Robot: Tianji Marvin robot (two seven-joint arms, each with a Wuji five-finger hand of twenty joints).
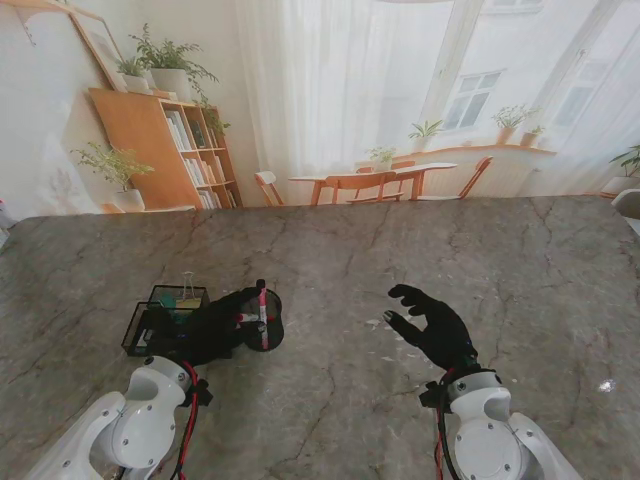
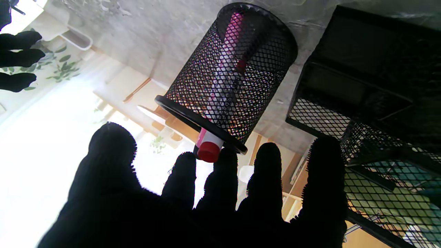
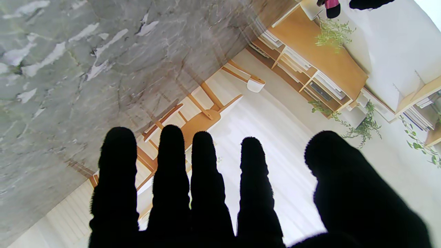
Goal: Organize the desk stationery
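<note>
A black mesh pen cup (image 1: pixel 274 332) stands left of the table's middle, and a pink marker with a red cap (image 1: pixel 263 312) sticks out of it. In the left wrist view the marker's cap (image 2: pixel 208 150) pokes over the cup's rim (image 2: pixel 193 117), just past my fingertips. My left hand (image 1: pixel 212 328) is beside the cup on its left, fingers (image 2: pixel 220 179) spread and holding nothing. My right hand (image 1: pixel 432 328) hovers over bare marble to the right with its fingers (image 3: pixel 203 165) apart and nothing in it.
A black mesh desk organizer (image 1: pixel 148 328) sits a little way left of the cup, partly hidden by my left hand; a binder clip (image 1: pixel 188 292) stands in its far compartment. A small pale speck (image 1: pixel 372 322) lies on the marble table (image 1: pixel 330 250) near my right hand.
</note>
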